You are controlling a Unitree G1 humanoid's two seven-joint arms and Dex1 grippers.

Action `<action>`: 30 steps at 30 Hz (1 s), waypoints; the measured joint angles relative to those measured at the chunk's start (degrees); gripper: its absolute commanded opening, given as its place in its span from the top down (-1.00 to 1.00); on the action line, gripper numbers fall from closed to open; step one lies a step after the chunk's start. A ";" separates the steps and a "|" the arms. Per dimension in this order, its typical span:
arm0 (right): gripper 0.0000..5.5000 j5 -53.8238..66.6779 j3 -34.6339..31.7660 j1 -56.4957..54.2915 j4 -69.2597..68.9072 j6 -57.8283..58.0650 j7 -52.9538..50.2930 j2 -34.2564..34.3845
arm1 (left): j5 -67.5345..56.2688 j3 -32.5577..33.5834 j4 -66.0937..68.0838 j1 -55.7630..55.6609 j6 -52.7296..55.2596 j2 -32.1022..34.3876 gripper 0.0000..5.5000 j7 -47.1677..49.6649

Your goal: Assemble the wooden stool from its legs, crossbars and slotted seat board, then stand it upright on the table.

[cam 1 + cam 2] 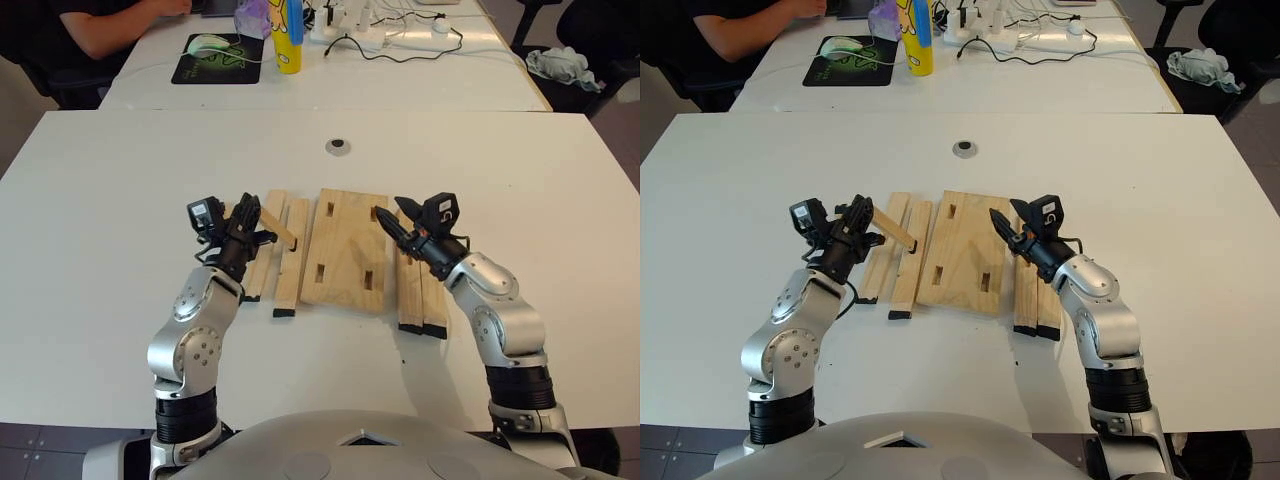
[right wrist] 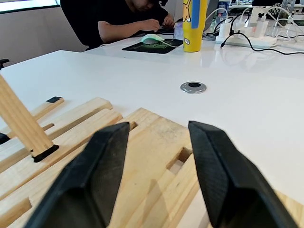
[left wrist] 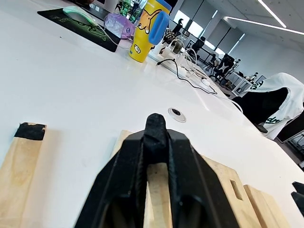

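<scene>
The pale, black-tipped wooden bar [image 1: 283,236], judged light and stiff, is clamped near one end between the left gripper's [image 1: 255,226] jaws. The flat slotted wooden seat board [image 1: 345,262] lies beneath the right gripper's [image 1: 387,213] parted jaws and is best taken by its edge.

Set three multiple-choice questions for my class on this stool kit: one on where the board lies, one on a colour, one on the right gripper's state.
1. Where does the board lie?
A. At the table's far edge.
B. Between the sticks, mid table.
C. At the table's left edge.

2. What colour are the sticks' end caps?
A. Red.
B. White.
C. Black.

3. How is the right gripper?
A. Open.
B. Shut on a stick.
C. Shut on the board.

Key:
1 B, sticks lie along both its sides.
2 C, dark caps show at the near ends.
3 A, its fingers stand wide apart over the board.
</scene>
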 measured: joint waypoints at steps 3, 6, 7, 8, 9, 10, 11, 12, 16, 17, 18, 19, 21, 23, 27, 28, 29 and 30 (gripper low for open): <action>0.17 -0.60 0.86 0.00 -1.78 1.75 -0.79 -0.01 | 3.74 -3.41 -1.15 -0.75 1.12 1.01 0.84 0.83; 0.17 -1.40 1.53 0.34 -3.92 3.93 -2.33 0.01 | 7.13 -6.73 -1.37 -2.15 1.92 2.12 0.84 0.82; 0.17 -1.86 1.61 0.48 -4.84 4.85 -3.22 0.01 | 8.50 -8.04 -1.23 -2.86 2.20 2.57 0.84 0.68; 0.17 -2.60 1.76 0.48 -5.55 5.58 -4.04 -0.01 | 9.84 -9.38 -0.98 -3.46 2.33 3.05 0.84 0.44; 0.17 -3.22 1.90 0.50 -6.05 6.20 -4.69 -0.01 | 10.70 -10.34 -0.82 -3.89 2.39 3.36 0.84 0.19; 0.17 -3.91 2.11 0.58 -6.85 6.93 -5.48 -0.04 | 11.71 -11.30 -0.85 -4.14 2.40 3.87 0.84 -0.15; 0.17 -5.00 2.47 0.59 -7.58 7.39 -6.22 -0.12 | 12.58 -12.20 -0.90 -4.33 2.40 4.59 0.84 -0.56; 0.17 -5.97 2.78 0.63 -8.14 7.60 -6.72 -0.14 | 13.40 -12.89 -0.90 -4.46 2.38 5.07 0.84 -0.96; 0.17 -8.59 4.31 1.45 -10.36 8.34 -8.48 -0.25 | 16.37 -15.28 -0.76 -5.01 2.19 6.75 0.84 -3.02; 0.17 -9.03 4.54 1.75 -10.67 8.71 -8.82 -0.01 | 16.48 -15.28 -0.70 -5.02 2.16 6.73 0.84 -3.27; 0.17 -9.38 4.78 2.01 -10.99 9.06 -9.16 0.13 | 16.49 -15.20 -0.67 -5.02 2.16 6.67 0.84 -3.44; 0.17 -9.48 4.92 2.11 -11.29 9.35 -9.43 0.23 | 16.27 -14.75 -0.60 -4.90 2.17 6.30 0.84 -3.54; 0.17 -9.69 5.25 2.30 -11.53 9.88 -9.91 0.56 | 15.71 -13.39 -0.54 -4.33 2.18 4.87 0.84 -3.57; 0.17 -9.99 5.55 2.47 -11.68 10.19 -10.30 1.17 | 14.49 -11.64 -0.55 -3.65 2.18 3.76 0.84 -3.58; 0.17 -10.14 5.85 2.53 -11.81 10.82 -11.11 2.01 | 12.42 -8.69 -0.53 -2.73 2.36 1.66 0.84 -3.30; 0.17 -10.45 5.89 2.58 -11.87 10.96 -11.39 2.31 | 11.91 -7.92 -0.47 -2.65 2.57 1.13 0.84 -3.19; 0.17 -10.57 5.96 2.69 -12.00 11.07 -11.65 2.42 | 11.64 -7.35 -0.42 -2.64 2.82 0.66 0.84 -3.15; 0.17 -10.61 6.00 2.87 -12.18 11.15 -11.91 2.51 | 11.22 -6.76 -0.40 -2.64 3.08 0.27 0.84 -3.06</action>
